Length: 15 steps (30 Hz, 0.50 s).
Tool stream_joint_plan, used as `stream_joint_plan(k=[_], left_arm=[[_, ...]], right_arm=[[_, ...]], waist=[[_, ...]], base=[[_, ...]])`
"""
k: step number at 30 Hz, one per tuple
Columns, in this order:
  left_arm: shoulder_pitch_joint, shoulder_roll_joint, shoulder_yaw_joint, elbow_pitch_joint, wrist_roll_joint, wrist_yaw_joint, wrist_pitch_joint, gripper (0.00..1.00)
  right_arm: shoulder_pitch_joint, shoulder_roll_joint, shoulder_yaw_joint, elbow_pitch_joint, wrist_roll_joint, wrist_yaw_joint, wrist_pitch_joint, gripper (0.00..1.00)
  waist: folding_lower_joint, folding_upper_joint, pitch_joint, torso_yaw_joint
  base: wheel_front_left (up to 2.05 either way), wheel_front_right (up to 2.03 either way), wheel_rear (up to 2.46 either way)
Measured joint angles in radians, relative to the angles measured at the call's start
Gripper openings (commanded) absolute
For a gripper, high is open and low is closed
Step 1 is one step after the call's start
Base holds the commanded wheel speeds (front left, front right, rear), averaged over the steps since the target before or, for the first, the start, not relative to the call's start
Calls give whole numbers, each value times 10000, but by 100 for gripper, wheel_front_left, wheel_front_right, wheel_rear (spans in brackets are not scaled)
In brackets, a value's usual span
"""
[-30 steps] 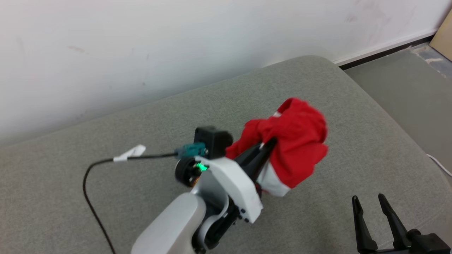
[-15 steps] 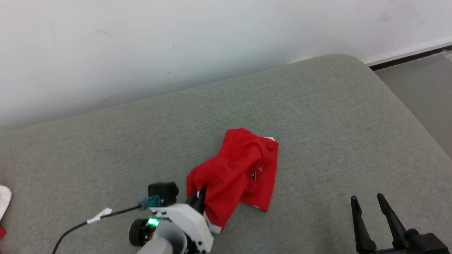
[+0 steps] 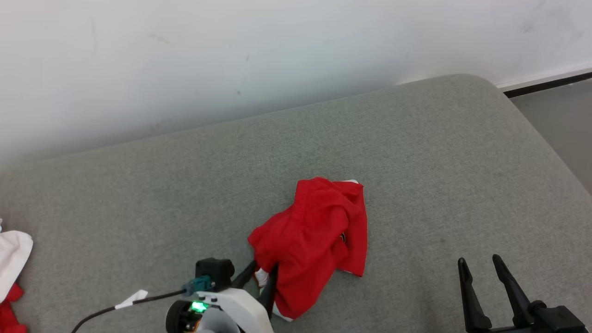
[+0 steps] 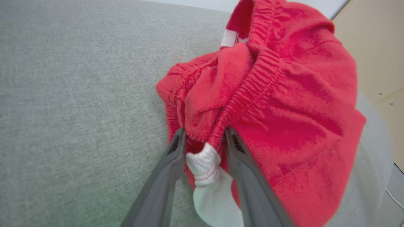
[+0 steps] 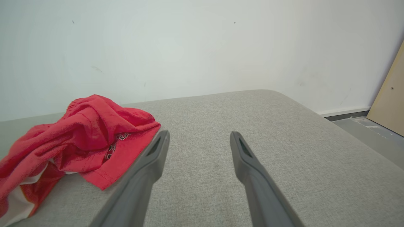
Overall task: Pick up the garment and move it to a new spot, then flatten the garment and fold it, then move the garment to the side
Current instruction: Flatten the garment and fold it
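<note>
The garment is a crumpled red piece with white trim, lying in a heap on the grey cushion. My left gripper is at its near left edge, low on the cushion. In the left wrist view its fingers stand apart, with a red elastic hem and a white cuff of the garment loosely between them. My right gripper is open and holds nothing, hovering to the right of the heap. Through its fingers I see bare cushion, with the garment off to the left.
A white and red cloth lies at the cushion's left edge. A black cable trails from my left wrist. The white wall runs behind the cushion. Its rounded right corner drops to grey floor; a wooden board leans there.
The camera has shifted. A second ago the garment hung lifted in my shut left gripper; it now rests on the cushion and the left fingers have parted. The right gripper is unchanged.
</note>
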Motion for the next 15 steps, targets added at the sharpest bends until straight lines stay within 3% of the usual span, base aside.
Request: stream_joint_plan(k=[4,12,15], left_arm=[[295,378,-119,-851,52,-92,104,100],[687,1881,61,-4086,56,65,1266,100],[581,2278,148,-4631,27,130,1728,100]], right_arm=[[15,6,4,4,-2,0,0,100],[198,0,-140,-17,-67,0,0,100],[194,-4,-90,-8,-67,0,0,100]], waist=[[0,0,-121,-58],[0,-1,-401,-194],[0,0,-424,-259]], base=[[0,0,0],[0,0,0],[0,0,0]])
